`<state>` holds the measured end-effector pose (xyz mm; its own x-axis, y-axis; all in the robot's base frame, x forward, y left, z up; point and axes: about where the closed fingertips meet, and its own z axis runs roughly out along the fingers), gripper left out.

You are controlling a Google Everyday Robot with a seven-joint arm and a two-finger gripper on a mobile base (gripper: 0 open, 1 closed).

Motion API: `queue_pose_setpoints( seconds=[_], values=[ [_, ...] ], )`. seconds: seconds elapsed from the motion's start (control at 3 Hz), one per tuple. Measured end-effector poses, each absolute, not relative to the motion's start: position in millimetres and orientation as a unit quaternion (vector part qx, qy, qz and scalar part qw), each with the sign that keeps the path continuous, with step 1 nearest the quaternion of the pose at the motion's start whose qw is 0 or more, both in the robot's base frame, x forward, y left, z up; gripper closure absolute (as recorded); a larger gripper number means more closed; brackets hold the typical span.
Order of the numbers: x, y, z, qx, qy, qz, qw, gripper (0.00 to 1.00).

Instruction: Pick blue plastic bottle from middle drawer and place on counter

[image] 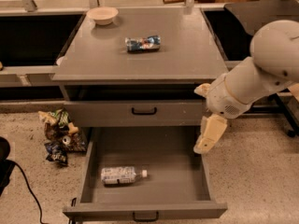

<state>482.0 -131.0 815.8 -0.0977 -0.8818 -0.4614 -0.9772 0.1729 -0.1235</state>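
Note:
The blue plastic bottle (120,175) lies on its side in the open middle drawer (145,212), near the left, its white cap pointing right. My gripper (206,141) hangs from the white arm over the drawer's right part, above and to the right of the bottle, well apart from it. The counter (187,55) is the grey top of the cabinet, above the drawers.
A crumpled blue-and-white drink can (142,43) and a pale bowl (102,15) sit on the counter. The upper handled drawer (144,111) is shut. Snack packets (58,134) lie on the floor to the left. A black cable (25,190) runs along the floor at lower left.

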Motion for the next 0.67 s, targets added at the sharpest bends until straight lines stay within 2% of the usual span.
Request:
queue_pose_setpoints(
  seconds=[0.67],
  values=[
    [486.4,-117.7,699.2,-0.643,0.724,0.127,0.217,0.00]
  ],
)
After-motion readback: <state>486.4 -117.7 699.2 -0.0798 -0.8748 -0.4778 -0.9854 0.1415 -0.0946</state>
